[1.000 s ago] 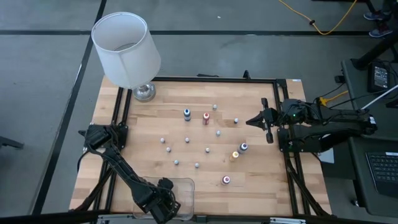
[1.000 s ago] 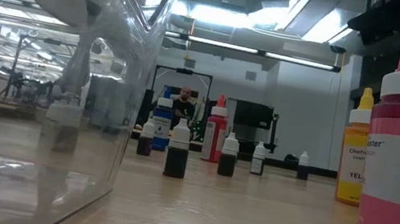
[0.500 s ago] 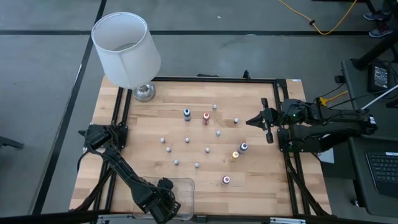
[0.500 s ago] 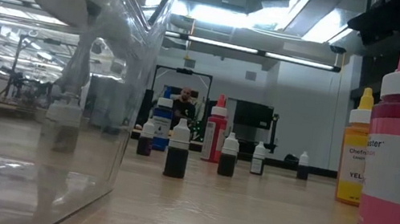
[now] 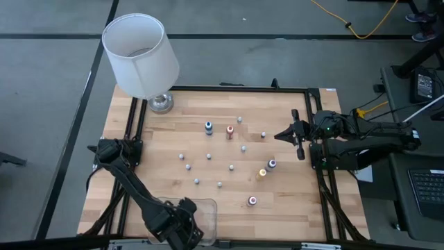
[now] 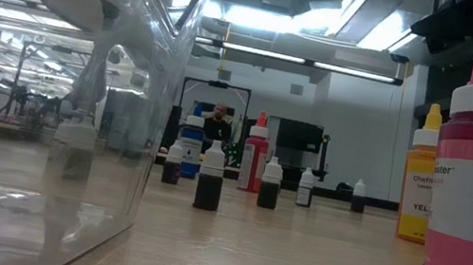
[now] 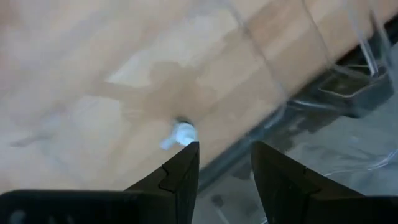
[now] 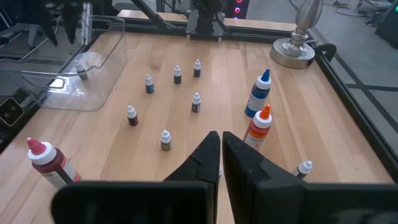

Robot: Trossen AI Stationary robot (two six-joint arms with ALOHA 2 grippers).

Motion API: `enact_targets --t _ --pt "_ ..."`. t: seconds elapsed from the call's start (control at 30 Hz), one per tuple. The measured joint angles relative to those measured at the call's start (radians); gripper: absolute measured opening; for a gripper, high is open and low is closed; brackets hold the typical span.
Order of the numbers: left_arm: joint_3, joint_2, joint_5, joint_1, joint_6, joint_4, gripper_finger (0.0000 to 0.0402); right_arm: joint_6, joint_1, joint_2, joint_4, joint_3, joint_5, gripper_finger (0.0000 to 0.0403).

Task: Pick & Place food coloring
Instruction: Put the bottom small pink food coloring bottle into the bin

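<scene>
Several tiny food coloring bottles [image 5: 209, 156] with pale tops stand scattered on the wooden table. One more small bottle [image 7: 182, 133] sits on the floor of the clear plastic container [image 5: 202, 208] at the near left. It also shows through the container's wall [image 6: 72, 148]. My left gripper [image 7: 224, 149] hangs open above that container [image 5: 186, 228], nothing between its fingers. My right gripper [image 5: 279, 136] waits shut at the table's right side, above the table [image 8: 221, 140].
Larger bottles stand among the small ones: blue [image 5: 208, 127], red [image 5: 229, 130], yellow [image 5: 262, 173], dark [image 5: 272, 164] and pink [image 5: 252, 201]. A white-shaded lamp [image 5: 142, 59] stands at the far left corner. A black frame [image 5: 243, 88] runs around the table.
My left gripper has gone up from the clear container. The small bottle in the container has left that gripper's fingers.
</scene>
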Motion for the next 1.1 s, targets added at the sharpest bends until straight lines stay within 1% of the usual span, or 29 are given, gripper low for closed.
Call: enact_targets --t 0.1,0.2,0.3,0.43,0.6,0.73,0.83,0.93,1.03,1.1 --pt "0.088 -0.001 -0.032 0.013 0.014 -0.145 0.0141 0.000 0.000 0.000 0.000 0.000 0.000 0.0023" --pt "0.141 -0.001 -0.055 0.037 0.017 -0.284 0.0141 0.000 0.000 0.000 0.001 0.000 0.000 0.0023" --pt "0.169 0.000 -0.038 0.071 0.044 -0.366 0.0141 0.000 0.000 0.000 0.010 0.000 0.000 0.0023" --pt "0.198 -0.001 -0.017 0.132 0.135 -0.436 0.0141 -0.007 0.000 0.000 0.024 0.000 0.000 0.0023" --pt "0.183 -0.016 -0.029 0.225 0.307 -0.443 0.0141 -0.020 0.000 0.000 0.030 0.000 0.000 0.0023" --pt "0.122 -0.048 -0.080 0.299 0.471 -0.445 0.0141 0.009 0.000 0.000 0.055 0.000 0.000 0.0023" --pt "0.040 -0.116 -0.116 0.344 0.557 -0.444 0.0141 0.026 0.000 0.000 0.075 0.000 0.000 0.0023" --pt "-0.063 -0.228 -0.148 0.380 0.588 -0.443 0.0141 0.026 0.000 -0.001 0.077 0.000 0.000 0.0023" --pt "-0.192 -0.374 -0.199 0.391 0.567 -0.434 0.0141 0.028 0.000 -0.001 0.075 0.000 0.000 0.0023" --pt "-0.299 -0.472 -0.211 0.390 0.551 -0.374 0.0141 0.032 0.000 0.000 0.075 0.000 0.000 0.0023"
